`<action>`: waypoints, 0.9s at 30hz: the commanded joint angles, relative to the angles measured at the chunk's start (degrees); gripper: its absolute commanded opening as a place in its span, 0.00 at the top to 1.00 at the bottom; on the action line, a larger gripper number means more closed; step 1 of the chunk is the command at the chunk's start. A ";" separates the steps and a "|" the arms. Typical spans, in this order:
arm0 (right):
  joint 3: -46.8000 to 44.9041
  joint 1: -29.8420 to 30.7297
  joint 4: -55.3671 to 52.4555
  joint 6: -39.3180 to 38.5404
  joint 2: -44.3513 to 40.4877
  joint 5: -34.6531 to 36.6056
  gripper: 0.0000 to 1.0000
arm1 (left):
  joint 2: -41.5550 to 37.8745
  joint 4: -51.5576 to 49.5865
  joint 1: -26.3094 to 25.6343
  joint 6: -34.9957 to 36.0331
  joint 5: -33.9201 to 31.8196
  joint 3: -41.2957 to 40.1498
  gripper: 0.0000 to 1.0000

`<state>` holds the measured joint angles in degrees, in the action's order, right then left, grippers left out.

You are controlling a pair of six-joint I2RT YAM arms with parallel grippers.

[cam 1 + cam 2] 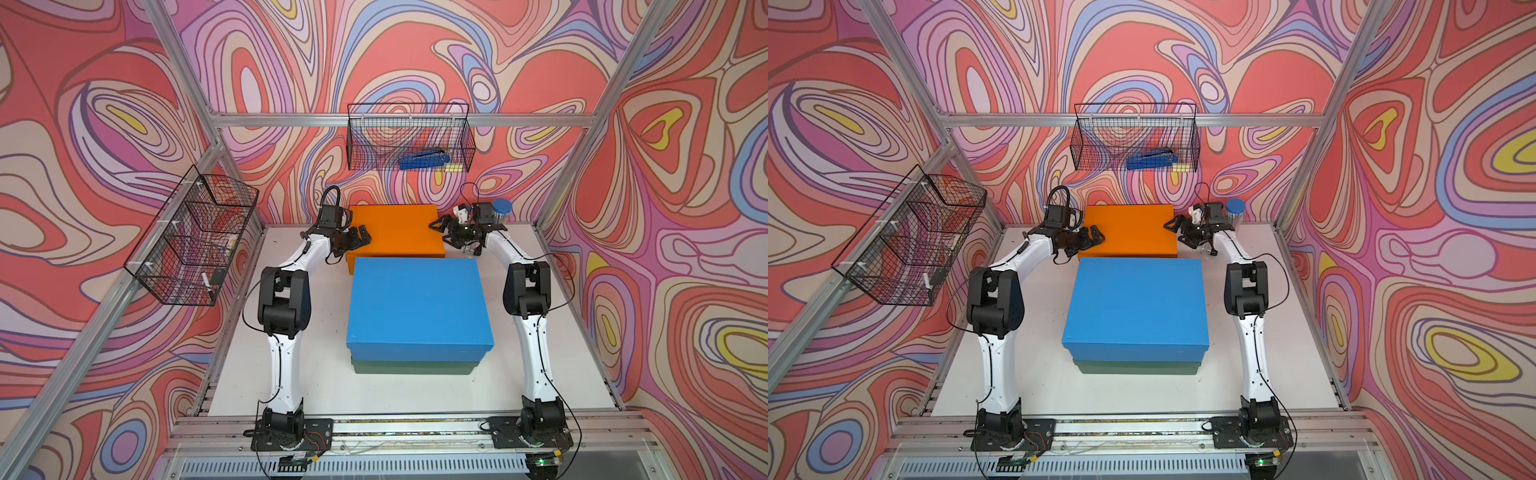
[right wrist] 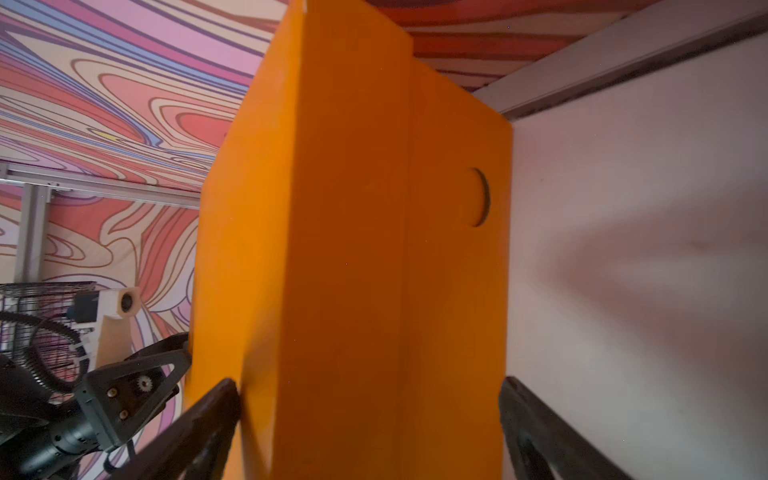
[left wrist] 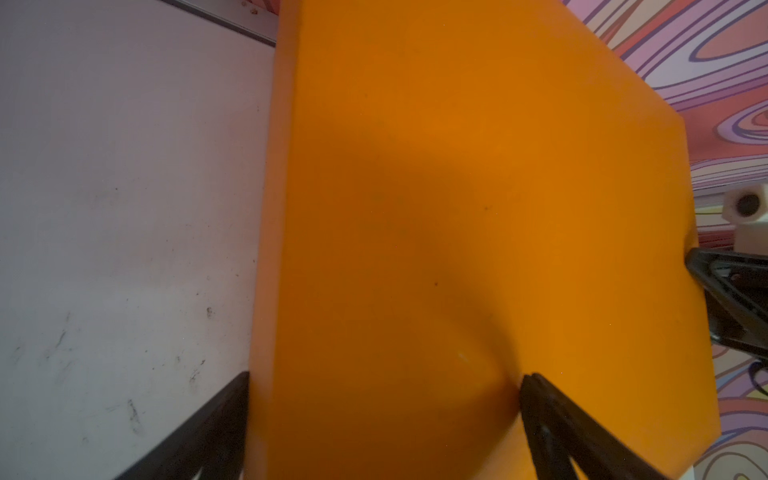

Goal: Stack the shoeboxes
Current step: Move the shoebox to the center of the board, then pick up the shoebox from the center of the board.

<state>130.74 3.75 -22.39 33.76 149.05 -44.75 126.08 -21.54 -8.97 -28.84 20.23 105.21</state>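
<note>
Where the white table (image 1: pixel 540 332) fills the floor of the cell, 3 boxes sit on it. The blue box (image 1: pixel 417 303) lies squarely on the green box (image 1: pixel 415 368) near the middle, so only a strip of green shows beneath it. The orange box (image 1: pixel 395 228) rests flat and alone on the table just behind that pile, close to the back wall. From the front rail rise 2 arms, the left arm (image 1: pixel 282 299) and the right arm (image 1: pixel 525 291), each reaching to 1 short end of the orange box. On the walls hang 2 black wire baskets, the side basket (image 1: pixel 195 241) and the rear basket (image 1: pixel 409 137). The left gripper (image 1: pixel 359 239) is spread wide at the box's left end. In the left wrist view its 2 fingers (image 3: pixel 208 428) straddle that end, 1 down beside the wall by the table and 1 over the lid. The right gripper (image 1: pixel 440 230) is spread just as wide at the opposite end, and its 2 fingers (image 2: pixel 540 428) bracket the end wall in the right wrist view. Neither is clenched, and whether any fingertip presses the cardboard cannot be told. Behind the right gripper stands 1 clear jar (image 1: pixel 500 212) with a blue lid. In the rear basket lies 1 blue tool (image 1: pixel 424 160). The box's right end wall has 1 round hole (image 2: pixel 482 197).
</note>
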 commanded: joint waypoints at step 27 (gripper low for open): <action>6.46 3.11 2.80 11.82 -4.56 -9.39 0.19 | -6.23 4.70 -2.43 -9.89 12.02 7.20 0.08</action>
<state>135.41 3.86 -20.69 43.22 150.15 -48.03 123.52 -21.10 -8.64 -36.75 25.74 109.95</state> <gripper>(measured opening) 0.808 0.924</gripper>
